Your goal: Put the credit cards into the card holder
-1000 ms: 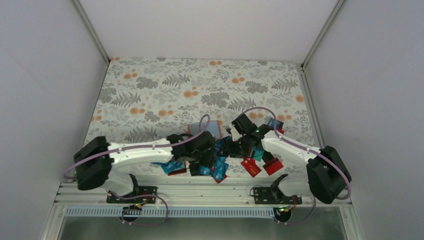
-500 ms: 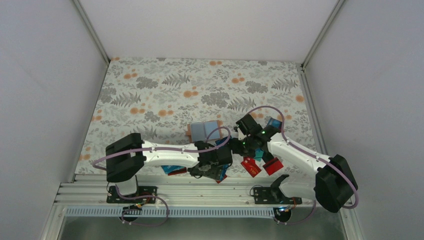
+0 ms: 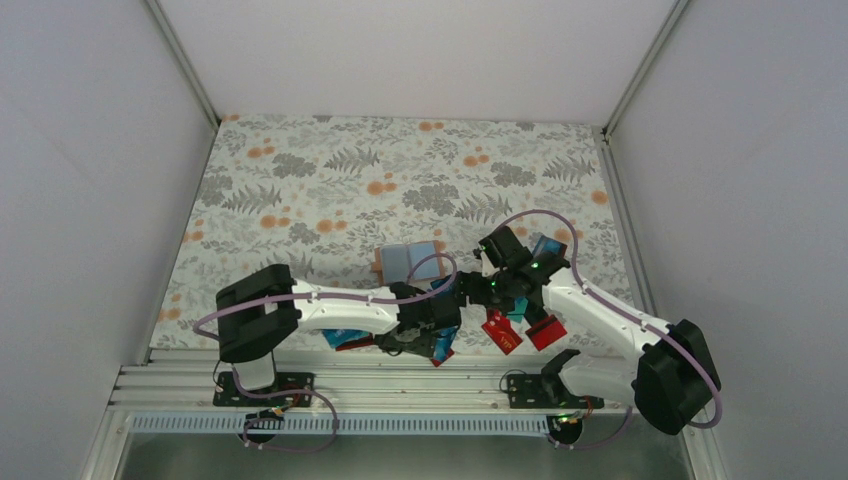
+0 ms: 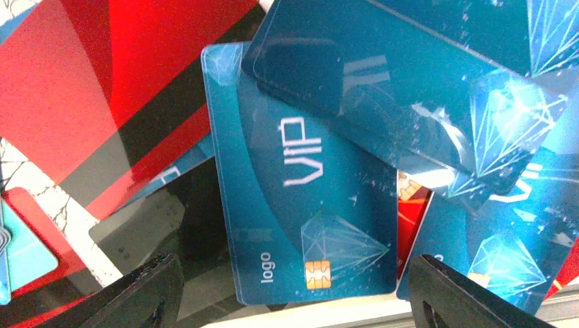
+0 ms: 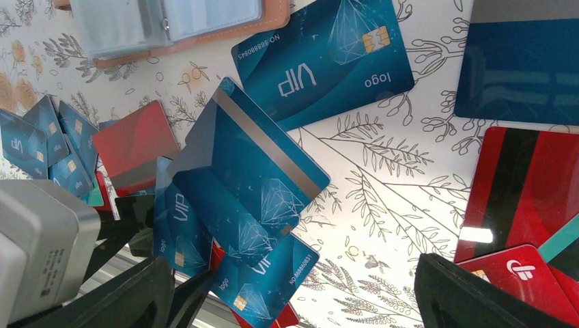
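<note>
Credit cards (image 3: 438, 345) lie in a heap near the table's front edge, mostly teal, some red. The card holder (image 3: 408, 262), tan with clear sleeves, lies spread flat behind the heap; it also shows at the top of the right wrist view (image 5: 171, 24). My left gripper (image 3: 415, 338) is low over the heap, open. Its fingers (image 4: 147, 294) straddle a teal VIP card (image 4: 300, 184) that lies flat on the others. My right gripper (image 3: 468, 292) hovers open just right of it, over overlapping teal cards (image 5: 246, 184) and bare cloth, nothing between its fingers (image 5: 491, 294).
Red cards (image 3: 502, 333) and a red-black card (image 3: 545, 330) lie right of the heap. A lone teal VIP card (image 5: 321, 58) sits by the holder. The left arm's wrist (image 5: 41, 232) crowds the right gripper's left side. The table's metal front rail (image 3: 400, 385) runs just beyond the heap.
The left arm's elbow swung right and its gripper settled lower on the near heap. The right arm shifted slightly rightward. The cards and the holder lie as before.
</note>
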### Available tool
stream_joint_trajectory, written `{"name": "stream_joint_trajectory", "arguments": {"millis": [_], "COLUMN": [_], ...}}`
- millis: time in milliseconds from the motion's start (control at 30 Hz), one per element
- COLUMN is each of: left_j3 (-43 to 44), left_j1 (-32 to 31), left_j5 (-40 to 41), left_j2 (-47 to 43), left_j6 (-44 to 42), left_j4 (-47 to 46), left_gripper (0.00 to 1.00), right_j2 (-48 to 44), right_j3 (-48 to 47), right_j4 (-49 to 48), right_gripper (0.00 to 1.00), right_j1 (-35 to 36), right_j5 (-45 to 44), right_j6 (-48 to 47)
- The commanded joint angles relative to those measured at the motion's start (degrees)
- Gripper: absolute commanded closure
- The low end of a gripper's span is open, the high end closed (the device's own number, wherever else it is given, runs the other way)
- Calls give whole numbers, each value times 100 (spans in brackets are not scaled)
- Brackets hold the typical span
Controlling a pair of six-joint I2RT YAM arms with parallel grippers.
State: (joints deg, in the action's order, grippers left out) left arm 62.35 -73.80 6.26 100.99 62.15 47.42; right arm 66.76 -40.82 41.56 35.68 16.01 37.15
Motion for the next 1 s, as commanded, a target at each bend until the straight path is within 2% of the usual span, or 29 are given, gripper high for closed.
{"name": "stream_joint_trajectory", "arguments": {"millis": [0, 300, 467, 667, 767, 967], "left_j3": [-18, -13, -133, -202, -159, -96], "left_j1": [94, 173, 173, 191, 191, 218], "left_j5": [30, -122, -197, -172, -83, 62], "left_j2": [107, 314, 432, 415, 340, -269], "left_j6": [-99, -197, -215, -206, -177, -54], "left_j4": [-209, -233, -229, -233, -194, -85], "left_gripper": [19, 22, 30, 47, 51, 51], "right_j2": [-111, -85, -94, -120, -104, -146], "right_j3": [89, 101, 115, 100, 90, -75], "right_j4": [45, 22, 10, 36, 22, 8], "right_gripper": [11, 11, 11, 11, 11, 11], "right_j1": [-65, -128, -172, -208, -215, -263], "right_j5": [-59, -64, -44, -44, -23, 159], "right_j6": [-81, -152, -166, -177, -182, -212]}}
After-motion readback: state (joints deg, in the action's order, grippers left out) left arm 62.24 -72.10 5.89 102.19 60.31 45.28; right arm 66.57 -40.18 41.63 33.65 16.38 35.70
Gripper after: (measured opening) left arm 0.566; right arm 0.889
